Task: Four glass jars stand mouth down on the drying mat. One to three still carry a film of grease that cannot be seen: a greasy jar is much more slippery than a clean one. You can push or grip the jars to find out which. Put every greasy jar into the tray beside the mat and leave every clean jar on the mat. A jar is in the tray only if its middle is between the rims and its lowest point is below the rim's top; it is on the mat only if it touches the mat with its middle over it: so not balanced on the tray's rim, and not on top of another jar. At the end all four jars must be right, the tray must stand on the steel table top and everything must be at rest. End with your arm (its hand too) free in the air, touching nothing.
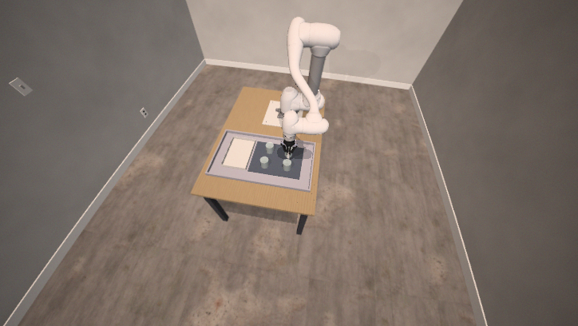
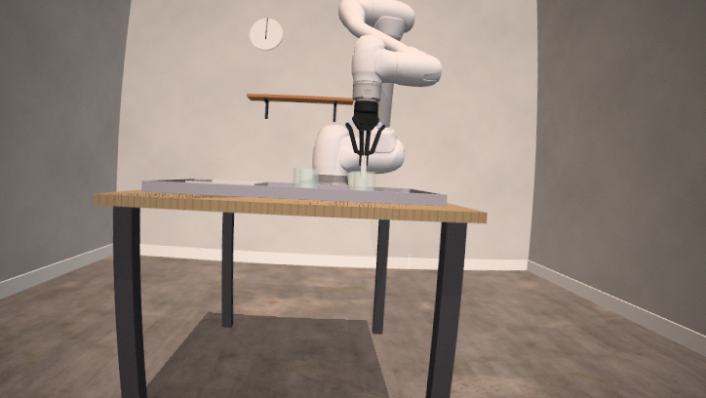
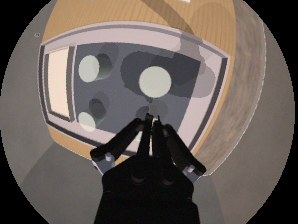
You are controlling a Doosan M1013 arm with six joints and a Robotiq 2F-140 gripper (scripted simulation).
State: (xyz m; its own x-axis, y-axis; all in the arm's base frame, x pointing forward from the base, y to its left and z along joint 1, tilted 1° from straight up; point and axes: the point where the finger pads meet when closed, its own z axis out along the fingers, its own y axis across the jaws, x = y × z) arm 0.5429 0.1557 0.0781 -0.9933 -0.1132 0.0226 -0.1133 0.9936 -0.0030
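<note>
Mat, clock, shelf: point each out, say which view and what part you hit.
mat (image 1: 275,171) (image 3: 126,109): top and wrist views, bare dark surface between jars and edge
clock (image 2: 257,36): exterior view, white face
shelf (image 2: 295,99): exterior view, front edge of board

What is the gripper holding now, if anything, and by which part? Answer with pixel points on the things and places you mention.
No jar is held: the gripper (image 1: 288,152) (image 2: 363,163) (image 3: 152,110) is shut, its fingertips close together. Whether the pale strip (image 2: 363,169) at the tips is something held, I cannot tell.

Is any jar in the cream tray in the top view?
No, the tray shows only its bare cream floor, without a jar.
</note>
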